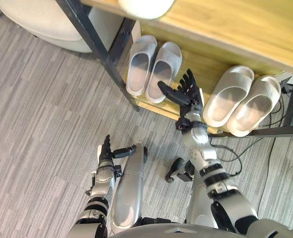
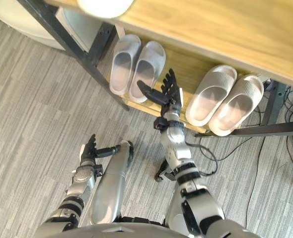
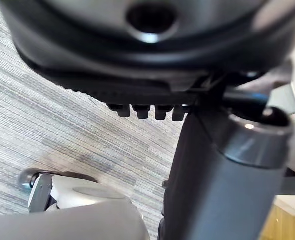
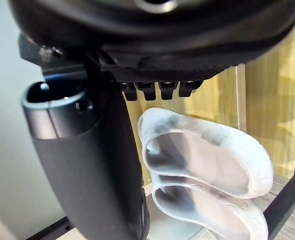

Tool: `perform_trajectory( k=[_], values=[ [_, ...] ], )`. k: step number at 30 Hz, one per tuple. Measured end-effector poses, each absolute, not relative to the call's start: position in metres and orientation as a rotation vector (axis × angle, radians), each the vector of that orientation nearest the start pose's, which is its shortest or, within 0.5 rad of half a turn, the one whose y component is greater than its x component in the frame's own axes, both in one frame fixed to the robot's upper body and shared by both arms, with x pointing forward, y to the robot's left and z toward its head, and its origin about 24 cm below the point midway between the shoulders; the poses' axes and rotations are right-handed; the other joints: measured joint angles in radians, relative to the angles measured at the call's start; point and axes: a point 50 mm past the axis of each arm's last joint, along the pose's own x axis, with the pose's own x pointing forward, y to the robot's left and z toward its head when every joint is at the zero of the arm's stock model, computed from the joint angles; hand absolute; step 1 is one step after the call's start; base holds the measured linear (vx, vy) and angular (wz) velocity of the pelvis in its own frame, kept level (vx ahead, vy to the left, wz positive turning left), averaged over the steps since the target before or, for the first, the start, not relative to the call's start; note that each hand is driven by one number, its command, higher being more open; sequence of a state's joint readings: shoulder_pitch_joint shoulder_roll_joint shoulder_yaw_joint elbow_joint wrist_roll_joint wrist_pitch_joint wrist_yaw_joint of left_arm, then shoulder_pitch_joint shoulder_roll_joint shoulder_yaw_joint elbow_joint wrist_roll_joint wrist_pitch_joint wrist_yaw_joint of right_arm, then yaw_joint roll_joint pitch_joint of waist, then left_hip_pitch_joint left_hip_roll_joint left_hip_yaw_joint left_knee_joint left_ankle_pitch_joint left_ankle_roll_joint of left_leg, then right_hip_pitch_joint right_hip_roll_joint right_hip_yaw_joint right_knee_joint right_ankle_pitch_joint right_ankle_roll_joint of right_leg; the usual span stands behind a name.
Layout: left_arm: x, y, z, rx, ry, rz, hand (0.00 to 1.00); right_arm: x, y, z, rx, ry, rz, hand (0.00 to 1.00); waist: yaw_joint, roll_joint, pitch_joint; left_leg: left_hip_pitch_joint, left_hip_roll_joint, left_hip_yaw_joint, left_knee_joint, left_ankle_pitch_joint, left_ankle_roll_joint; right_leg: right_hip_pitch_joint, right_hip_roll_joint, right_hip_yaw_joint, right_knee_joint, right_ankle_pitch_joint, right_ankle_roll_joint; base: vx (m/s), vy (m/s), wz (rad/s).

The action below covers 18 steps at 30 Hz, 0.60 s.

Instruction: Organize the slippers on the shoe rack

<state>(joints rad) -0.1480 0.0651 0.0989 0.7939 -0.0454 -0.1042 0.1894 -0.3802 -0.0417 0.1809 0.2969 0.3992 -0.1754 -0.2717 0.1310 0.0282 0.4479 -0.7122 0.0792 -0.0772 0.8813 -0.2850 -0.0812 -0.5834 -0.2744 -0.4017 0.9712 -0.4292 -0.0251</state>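
Note:
A pale grey pair of slippers point(image 1: 150, 65) lies side by side at the left end of the rack's lower wooden shelf point(image 1: 206, 67). A beige pair point(image 1: 242, 101) lies at its right end, heels hanging over the front edge. My right hand point(image 1: 190, 99) hovers open between the two pairs, fingers straight, thumb pointing toward the grey pair and touching neither. In the right wrist view its fingers point(image 4: 157, 90) and thumb point(image 4: 87, 170) stand clear of the grey pair point(image 4: 207, 170). My left hand point(image 1: 107, 154) hangs open low over the floor, holding nothing.
The rack's wooden top shelf point(image 1: 236, 25) overhangs the slippers, and a white rounded object point(image 1: 144, 7) rests on it. A black frame leg point(image 1: 94, 37) slants down at the left. A beige cushion point(image 1: 42, 22) lies far left. Cables point(image 1: 280, 116) trail at the right.

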Motion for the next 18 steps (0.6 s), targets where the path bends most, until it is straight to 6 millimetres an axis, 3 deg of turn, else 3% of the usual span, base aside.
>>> perform_trajectory(
  k=[5,10,15,18],
  values=[
    [0.219,0.194,-0.097,0.078,0.623,0.279,1.00,0.299,-0.117,0.080,0.159,-0.193,-0.034,1.00,-0.021,-0.011,-0.013,0.127,0.005,0.022,-0.143,0.041,0.004,0.116,0.027,-0.006,-0.149,0.054,0.017,0.07,0.025,-0.06],
    [0.199,0.200,-0.116,0.259,0.752,0.185,1.00,0.271,-0.112,0.042,-0.056,-0.094,0.052,1.00,-0.050,-0.072,-0.089,0.338,0.009,0.074,-0.413,0.127,0.011,0.283,0.079,0.011,-0.417,0.166,0.045,0.13,0.055,-0.20],
    [0.182,0.189,-0.130,0.285,0.837,0.118,1.00,0.255,-0.117,0.021,-0.141,-0.024,0.084,1.00,-0.077,-0.079,-0.138,0.481,-0.002,0.112,-0.602,0.198,0.018,0.400,0.105,0.020,-0.601,0.248,0.067,0.11,0.054,-0.14],
    [0.163,0.188,-0.139,0.292,0.904,0.104,1.00,0.234,-0.121,-0.004,-0.157,0.079,0.104,1.00,-0.087,-0.066,-0.196,0.573,-0.003,0.144,-0.742,0.251,0.014,0.473,0.134,0.035,-0.737,0.313,0.076,0.09,0.011,-0.23]
  ],
)
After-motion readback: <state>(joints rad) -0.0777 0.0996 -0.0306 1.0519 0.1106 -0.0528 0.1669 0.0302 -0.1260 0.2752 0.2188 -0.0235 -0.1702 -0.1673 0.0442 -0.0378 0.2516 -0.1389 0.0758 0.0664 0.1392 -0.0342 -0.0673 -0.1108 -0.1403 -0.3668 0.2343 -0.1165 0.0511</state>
